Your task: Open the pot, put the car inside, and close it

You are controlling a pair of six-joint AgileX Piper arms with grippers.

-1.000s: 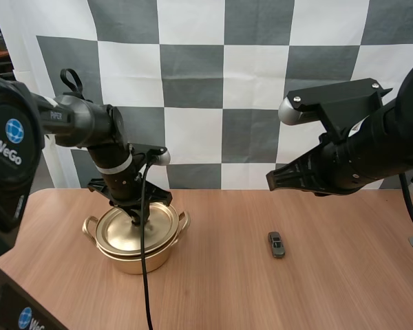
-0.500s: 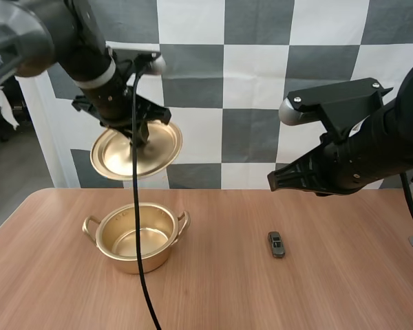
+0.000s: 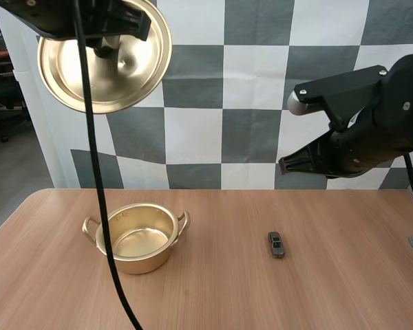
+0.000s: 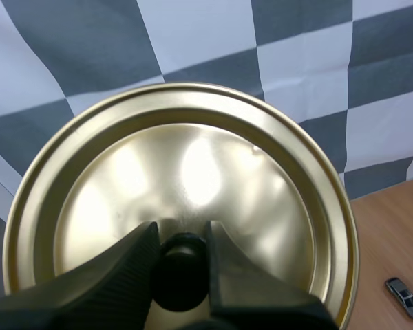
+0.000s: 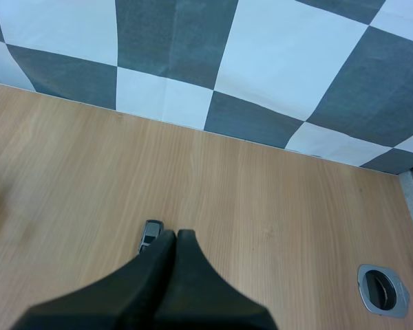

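Surface [image 3: 330, 289] carries two things, well apart. Pot [image 3: 134, 239] stands upright on the left-arm side, open and empty inside, so its mouth is free for a drop-in from above. Lid [image 3: 107, 62] hangs high above the pot, tilted with its knob side towards the high camera. Probably parked up there to leave the space over the pot free for the other arm. Right gripper [image 5: 171, 237] has its fingers pressed together on nothing. It hovers above the surface with the car just past its tips in the wrist view, which looks like staging for the pick. Left gripper [image 4: 181, 240] is clenched on the lid's black knob [image 4: 181, 275], one finger each side. The knob is the lid's only handle and sits at its centre, so the lid should hang fairly balanced. Car [image 3: 276, 245] lies flat on bare surface right of the pot, touching nothing, long axis roughly front to back. Judgement: opening is done and the car pick is next. The right gripper must spread before it descends. The car is small and low, so it should be pinched across its narrow width. A nudge instead of a grasp is the main risk.
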